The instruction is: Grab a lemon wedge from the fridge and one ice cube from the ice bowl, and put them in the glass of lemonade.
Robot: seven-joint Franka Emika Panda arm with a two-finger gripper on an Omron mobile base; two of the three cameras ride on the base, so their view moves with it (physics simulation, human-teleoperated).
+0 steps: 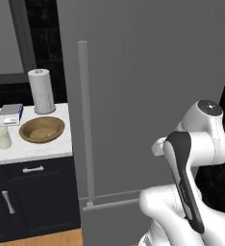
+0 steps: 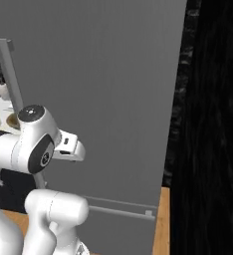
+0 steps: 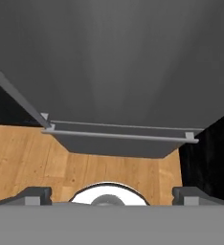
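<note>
The tall grey fridge [image 1: 148,96] stands shut, with its long vertical bar handle [image 1: 85,125] on its left edge, so the lemon wedge is hidden. On the white counter to its left sit the brown wooden ice bowl [image 1: 42,129] and the small glass of lemonade [image 1: 2,136]. In the hand view my gripper [image 3: 114,194] is open with nothing between its fingertips [image 3: 37,194]. It looks down the fridge door [image 3: 114,62] toward the horizontal bar [image 3: 118,135] near the floor. The folded arm stands in front of the fridge's lower right.
A white paper-towel roll [image 1: 41,91] and a small flat box [image 1: 11,114] stand behind the bowl. Dark cabinets [image 1: 32,197] lie under the counter [image 1: 32,149]. A black wall [image 2: 213,124] flanks the fridge's right side. Wooden floor [image 3: 18,158] lies below.
</note>
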